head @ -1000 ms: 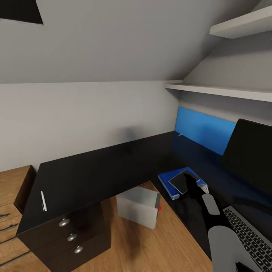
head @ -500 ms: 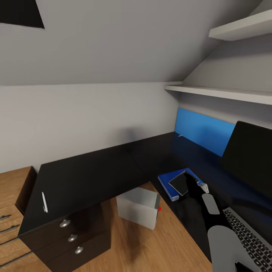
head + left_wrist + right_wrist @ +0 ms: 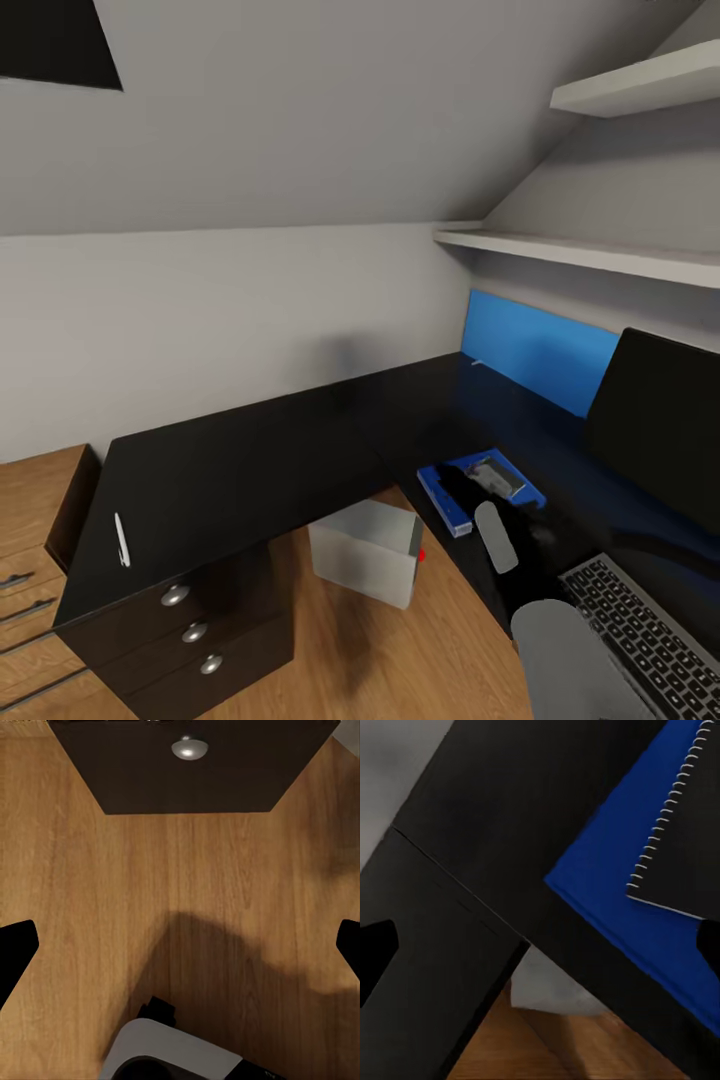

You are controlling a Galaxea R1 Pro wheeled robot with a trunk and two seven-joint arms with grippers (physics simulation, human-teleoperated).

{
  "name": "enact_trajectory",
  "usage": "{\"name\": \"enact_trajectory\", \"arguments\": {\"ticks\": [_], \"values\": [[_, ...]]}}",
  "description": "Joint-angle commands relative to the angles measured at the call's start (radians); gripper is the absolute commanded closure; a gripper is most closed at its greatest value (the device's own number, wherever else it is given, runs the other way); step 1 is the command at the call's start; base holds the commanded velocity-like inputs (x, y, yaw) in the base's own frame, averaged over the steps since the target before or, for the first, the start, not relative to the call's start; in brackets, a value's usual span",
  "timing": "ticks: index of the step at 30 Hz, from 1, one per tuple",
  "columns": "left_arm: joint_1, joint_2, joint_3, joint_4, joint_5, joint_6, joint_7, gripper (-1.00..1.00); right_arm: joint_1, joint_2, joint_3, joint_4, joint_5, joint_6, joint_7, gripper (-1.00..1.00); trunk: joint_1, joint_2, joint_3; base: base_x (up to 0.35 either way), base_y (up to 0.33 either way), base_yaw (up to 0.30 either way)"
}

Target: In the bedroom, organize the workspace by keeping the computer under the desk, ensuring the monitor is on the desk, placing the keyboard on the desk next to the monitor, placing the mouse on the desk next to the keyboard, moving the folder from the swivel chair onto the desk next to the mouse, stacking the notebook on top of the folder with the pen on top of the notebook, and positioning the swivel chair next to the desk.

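The blue folder (image 3: 447, 492) lies on the black desk (image 3: 250, 460) left of the monitor (image 3: 660, 425). The spiral-bound notebook (image 3: 498, 475) lies flat on it, and in the right wrist view the black notebook (image 3: 686, 840) covers part of the folder (image 3: 619, 896). My right gripper (image 3: 463, 492) hovers open over the folder's near edge, apart from the notebook. A white pen (image 3: 121, 540) rests at the desk's far left end. The keyboard (image 3: 640, 630) lies in front of the monitor. The grey computer (image 3: 365, 550) stands on the floor under the desk. My left gripper (image 3: 180, 945) hangs open above the wooden floor.
A drawer unit with round knobs (image 3: 195, 632) sits under the desk's left end. White shelves (image 3: 590, 250) run along the right wall above a blue panel (image 3: 535, 350). The sloped ceiling comes down low over the desk. My own base (image 3: 172, 1057) is below the left gripper.
My right gripper has come off the notebook and drawn back left toward the desk's front edge. The notebook, tilted before, now lies flat on the folder.
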Motion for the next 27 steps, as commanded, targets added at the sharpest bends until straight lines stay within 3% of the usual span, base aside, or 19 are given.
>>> {"name": "enact_trajectory", "arguments": {"ticks": [1, 3, 4, 5, 7, 8, 9, 12, 13, 14, 18, 27], "values": [[0.0, 0.0, -0.001, -0.003, 0.009, 0.004, 0.005, -1.0, 0.0, 0.006, 0.015, -0.003, 0.011, 0.004, -0.02, -1.0, -0.004, 0.007, 0.002, 0.0, 0.0, 0.0], [0.001, 0.0, -0.001, -0.003, 0.009, 0.004, 0.005, -1.0, 0.008, 0.02, 0.091, -0.004, 0.074, 0.0, -0.086, -1.0, -0.011, 0.021, 0.008, 0.0, 0.0, 0.0], [0.001, 0.0, -0.001, -0.003, 0.009, 0.004, 0.005, -1.0, 0.011, 0.023, 0.115, -0.003, 0.086, -0.003, -0.105, -1.0, -0.015, 0.028, 0.012, 0.0, 0.0, 0.0], [0.001, 0.0, -0.001, -0.002, 0.009, 0.004, 0.005, -1.0, 0.016, 0.027, 0.197, -0.003, 0.115, -0.028, -0.169, -1.0, -0.019, 0.035, 0.015, 0.0, 0.0, 0.0], [0.001, 0.0, -0.001, -0.003, 0.009, 0.004, 0.005, -1.0, 0.019, 0.03, 0.323, -0.001, 0.135, -0.09, -0.27, -1.0, -0.027, 0.049, 0.021, 0.0, 0.0, 0.0], [0.001, 0.0, -0.001, -0.003, 0.009, 0.004, 0.005, -1.0, 0.02, 0.031, 0.426, 0.0, 0.142, -0.137, -0.358, -1.0, -0.031, 0.056, 0.024, 0.0, 0.0, 0.0], [0.001, 0.0, -0.001, -0.002, 0.009, 0.004, 0.005, -1.0, 0.02, 0.032, 0.499, 0.001, 0.144, -0.152, -0.415, -1.0, -0.034, 0.063, 0.027, 0.0, 0.0, 0.0], [0.001, 0.0, -0.001, -0.002, 0.009, 0.004, 0.005, -1.0, 0.021, 0.032, 0.613, 0.0, 0.147, -0.146, -0.5, -1.0, -0.046, 0.084, 0.037, 0.0, 0.0, 0.0], [0.001, 0.001, -0.001, -0.002, 0.009, 0.004, 0.005, -1.0, 0.021, 0.032, 0.732, -0.002, 0.145, -0.094, -0.581, -1.0, -0.05, 0.091, 0.04, 0.0, 0.0, 0.0], [0.001, 0.001, -0.001, -0.002, 0.009, 0.004, 0.005, -1.0, 0.021, 0.033, 0.787, -0.004, 0.143, -0.06, -0.617, -1.0, -0.05, 0.091, 0.04, 0.0, 0.0, 0.0], [0.001, 0.001, -0.001, -0.002, 0.009, 0.004, 0.005, -1.0, 0.022, 0.033, 0.868, -0.06, 0.133, -0.011, -0.666, -1.0, -0.05, 0.091, 0.04, 0.0, 0.0, 0.0], [0.001, 0.002, -0.001, -0.002, 0.009, 0.004, 0.005, -1.0, 0.034, 0.037, 0.941, -0.106, 0.128, -0.003, -0.664, -1.0, -0.05, 0.091, 0.04, 0.0, 0.0, 0.054]]}}
